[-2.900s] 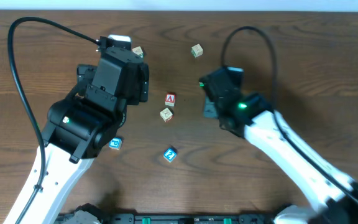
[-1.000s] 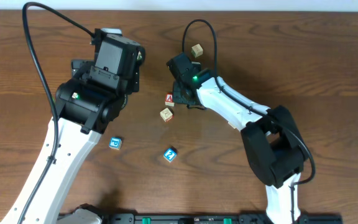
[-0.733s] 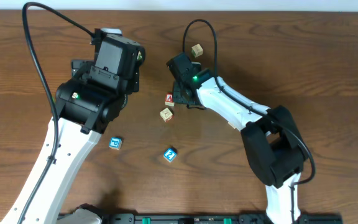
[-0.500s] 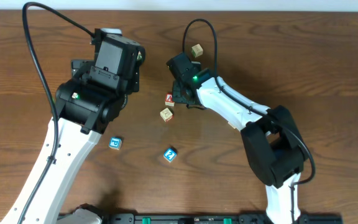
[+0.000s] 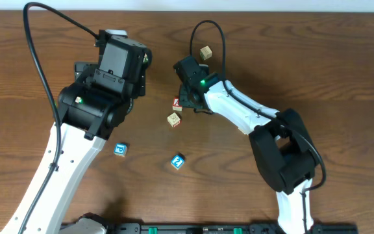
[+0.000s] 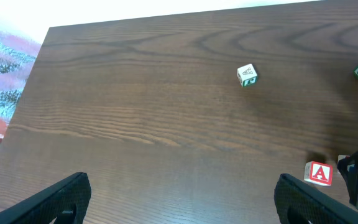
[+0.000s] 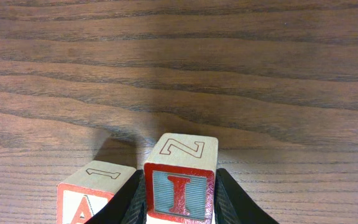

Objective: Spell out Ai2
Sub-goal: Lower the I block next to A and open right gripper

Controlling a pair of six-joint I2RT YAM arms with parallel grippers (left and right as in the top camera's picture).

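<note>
My right gripper is shut on a wooden block with a red "I". It holds the block just to the right of the red "A" block, close beside it. In the overhead view the right gripper sits over the "A" block near the table's middle. The blue "2" block lies nearer the front. My left gripper is open and empty above bare wood. It hangs left of the "A" block, with its fingers hidden under the wrist in the overhead view.
A tan block lies just below the "A" block. A blue block lies at the front left and a tan block at the back. Another block peeks out beside the left wrist. Cables arch over both arms.
The right arm has swung left from the table's middle right to the "A" block. The left arm has shifted up and back. Nothing has moved over the last second.
</note>
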